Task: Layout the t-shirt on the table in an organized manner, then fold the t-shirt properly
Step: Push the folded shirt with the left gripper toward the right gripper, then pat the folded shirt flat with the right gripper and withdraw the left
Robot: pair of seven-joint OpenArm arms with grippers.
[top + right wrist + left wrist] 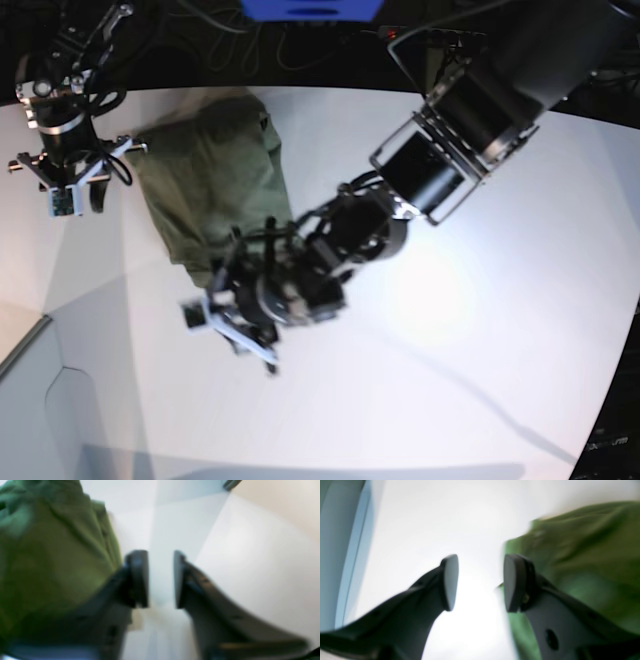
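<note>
My right hand [75,195] hovers near the worktop's [480,330] far left edge, fingers parted on nothing, just beside the t-shirt [205,175]. The t-shirt lies bunched along that far left side. My left hand [235,320], also open and empty, sits at the cloth's near end. If either hand closes here, I risk pinching a stacked fold or missing the hem, twisting the shirt further. Open room lies wide to the right; the left edge is close.

t-shirt [205,180]: 1, olive green
surface [480,330]: 1, white
arms: 2
left gripper [480,582]: 1, two fingers
right gripper [161,578]: 1, two fingers
wrist cameras: 2, one per arm
</note>
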